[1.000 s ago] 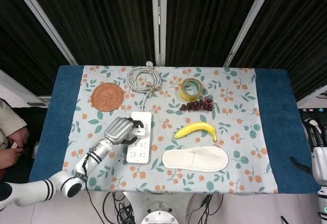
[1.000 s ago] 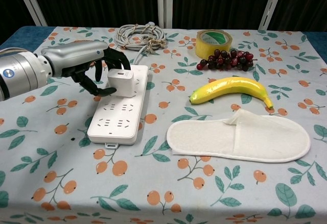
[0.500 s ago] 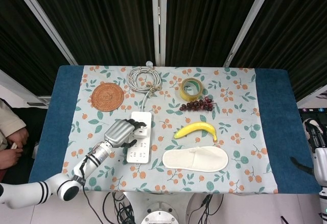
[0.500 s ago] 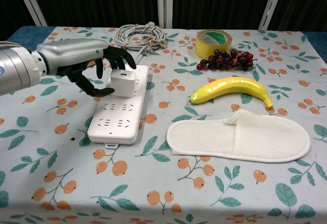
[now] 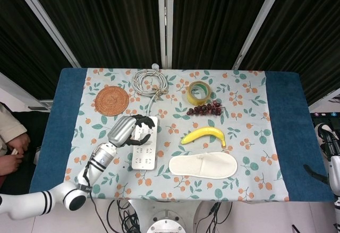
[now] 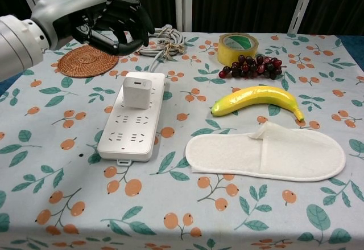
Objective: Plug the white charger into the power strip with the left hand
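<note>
1. Charger [image 6: 136, 92] sits upright on the far end of the strip [image 6: 129, 122], plugged in as far as the chest view shows; nothing touches it.
2. Left hand [image 6: 111, 20] hangs in the air above and to the far left of the charger, released, fingers curled loosely and holding nothing. In the head view it overlaps the strip's far-left part [image 5: 127, 131].
3. Right hand [image 5: 329, 144] is only partly visible at the right edge of the head view, off the table; cannot tell its state.
4. No containers. Tape roll [image 6: 238, 48] has an open core; can't tell if anything is in it.
5. Count: one charger, one strip, one coiled cable [image 6: 161, 39], one woven coaster [image 6: 86, 61], one tape roll, one grape bunch [image 6: 252, 66], one banana [image 6: 259, 98], one slipper [image 6: 265, 151].
6. Layout: coaster far left, cable far centre, tape and grapes far right of centre, banana right of the strip, slipper near of the banana.
7. Open room: bare cloth [image 6: 170, 210] along the near edge, left of the strip, and on the blue margins [image 5: 289, 132] at both sides.
</note>
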